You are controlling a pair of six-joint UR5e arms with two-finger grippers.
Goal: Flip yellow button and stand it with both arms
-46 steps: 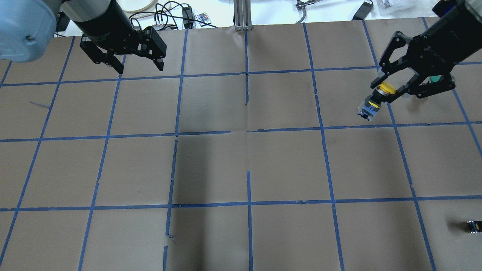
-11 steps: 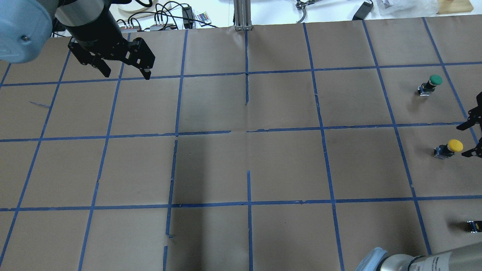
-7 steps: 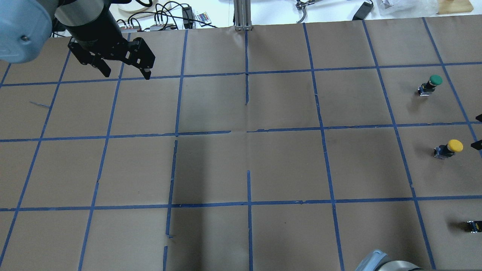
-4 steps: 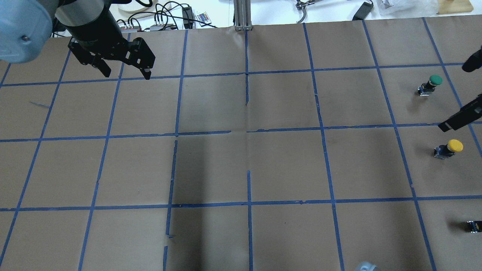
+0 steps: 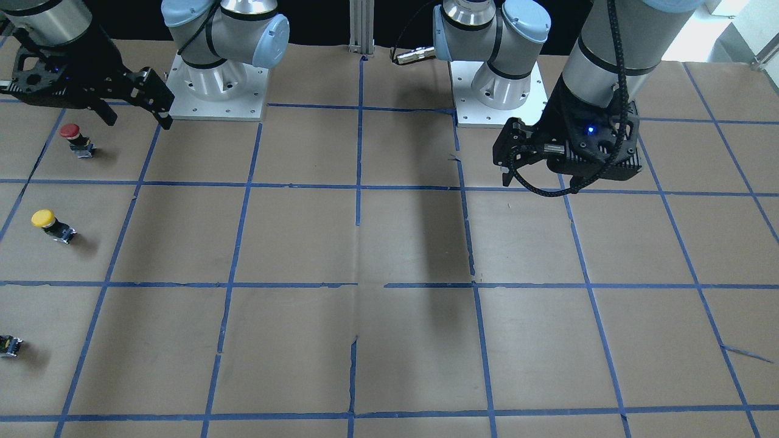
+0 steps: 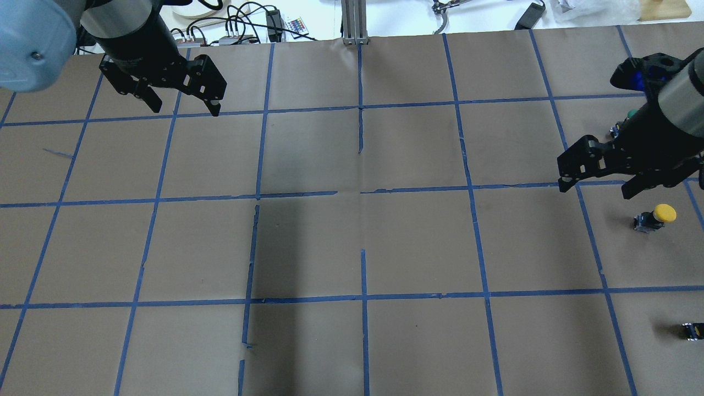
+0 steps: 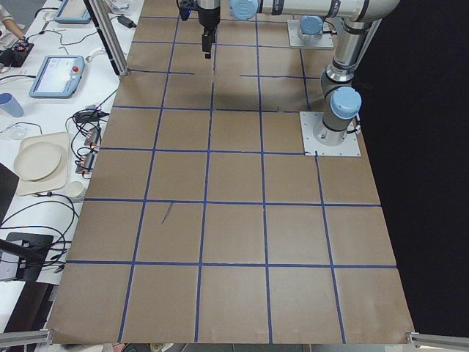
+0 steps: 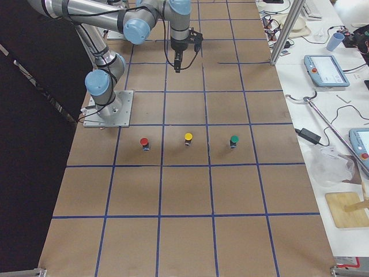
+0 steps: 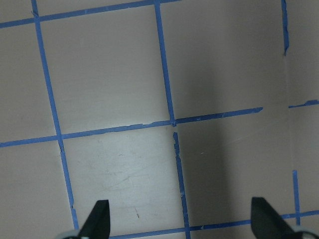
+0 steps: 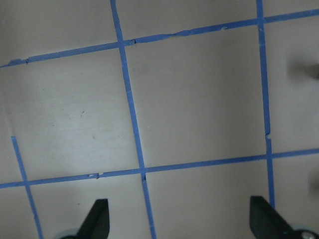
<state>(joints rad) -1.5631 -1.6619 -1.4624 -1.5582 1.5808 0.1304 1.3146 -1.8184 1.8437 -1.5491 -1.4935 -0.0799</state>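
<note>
The yellow button (image 6: pixel 657 216) stands cap up on the brown paper at the far right, free of both grippers. It also shows in the front-facing view (image 5: pixel 47 221) and the right side view (image 8: pixel 188 138). My right gripper (image 6: pixel 594 190) is open and empty, just beyond and to the left of the button. Its wrist view (image 10: pixel 177 219) shows only paper and tape between the spread fingers. My left gripper (image 6: pixel 186 109) is open and empty at the far left of the table, and its wrist view (image 9: pixel 179 219) also shows bare paper.
A green-capped button (image 6: pixel 632 114) is mostly hidden behind my right arm. A red-capped button (image 5: pixel 73 135) stands close to the yellow one. The red-capped button's base shows at the right edge. Cables and clutter lie past the table's far edge.
The right gripper, which once held the yellow button, left it standing and drew off the right edge. It has swung back in beyond the button and now covers the green one. The left gripper is still.
</note>
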